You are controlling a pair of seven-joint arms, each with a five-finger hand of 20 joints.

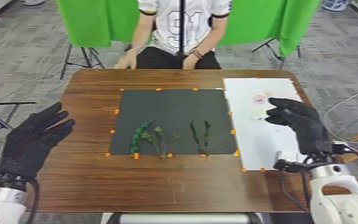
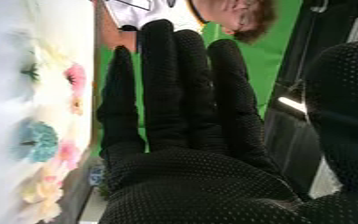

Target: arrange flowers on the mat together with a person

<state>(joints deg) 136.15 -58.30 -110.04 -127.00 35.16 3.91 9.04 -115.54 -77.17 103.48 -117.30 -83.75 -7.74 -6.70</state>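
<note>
Several flower heads, among them a blue-green one (image 2: 42,141), a pink one (image 2: 75,76) and a cream one (image 2: 42,197), lie on the white sheet (image 1: 262,142) along the right edge of the worktop (image 1: 158,192), towards its far right corner. My right hand (image 1: 302,125) is above that sheet, fingers long and thumb held well away from them, with nothing in my grasp. My left hand (image 1: 35,142) is near the worktop's left edge, also empty and spread. Green stems (image 1: 135,137) lie on the dark mat (image 1: 171,110), in the half by its near edge, so I judge the greenery is down and the blooms come next. I expect each head to be almost weightless, soft and springy at the petals, and easily crushed or bent. I would take one low, round its firmer base, with a light pinch of thumb and fingertips, since petals could slip or fold. Pressing down hard could flatten it or drag its neighbours across the sheet.
</note>
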